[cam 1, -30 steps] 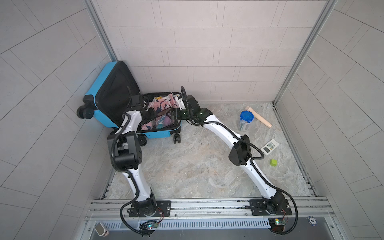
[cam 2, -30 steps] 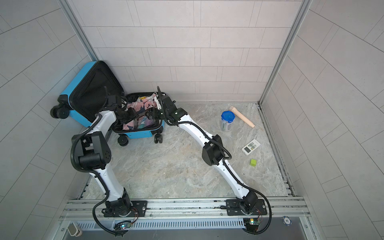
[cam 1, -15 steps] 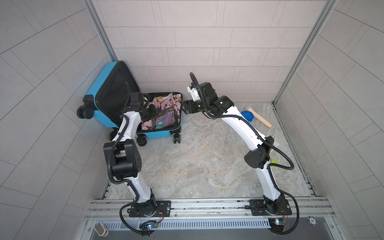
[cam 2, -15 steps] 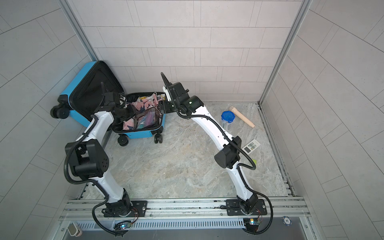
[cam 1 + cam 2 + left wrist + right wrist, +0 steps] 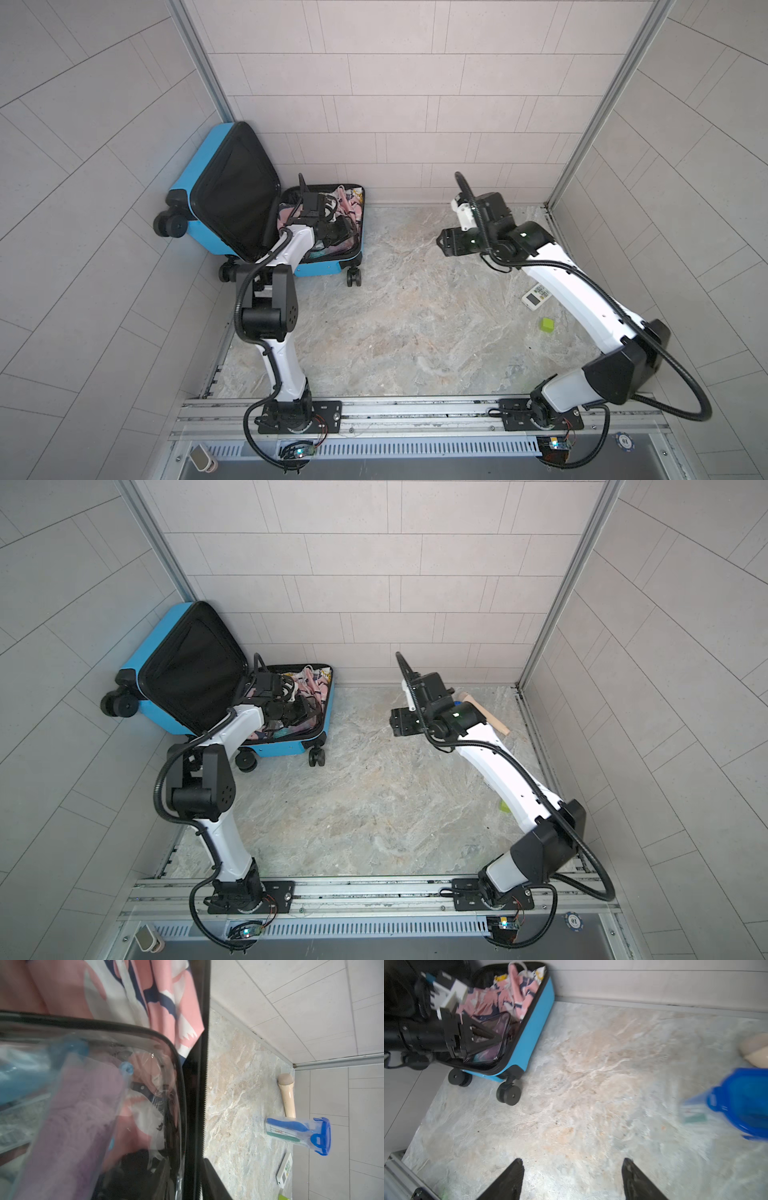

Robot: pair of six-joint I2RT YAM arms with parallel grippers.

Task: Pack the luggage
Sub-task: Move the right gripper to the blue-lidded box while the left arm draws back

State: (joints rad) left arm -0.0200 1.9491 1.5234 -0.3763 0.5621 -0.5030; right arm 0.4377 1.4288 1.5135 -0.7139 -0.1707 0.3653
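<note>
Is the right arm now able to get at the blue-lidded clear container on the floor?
Probably yes. The right gripper hangs open over bare floor, and the blue-lidded container is close by with nothing between them; the beige stick lies near it.

luggage (image 5: 324, 268): bright blue shell, and it pops against everything around it.
lining (image 5: 232, 199): flat black.
wheels (image 5: 508, 1095): black too.
clothing (image 5: 166, 1001): pink, splashed with navy and white patches.
pouch (image 5: 176, 1076): clear with black trim; lilac and light blue show through.
container (image 5: 299, 1132): see-through, with a vivid blue lid.
wooden handle (image 5: 287, 1097): pale beige.
remote (image 5: 536, 296): white.
block (image 5: 547, 325): lime green.
floor (image 5: 415, 311): marbled grey, streaked with beige.
walls (image 5: 395, 83): pale grey tiles.
</note>
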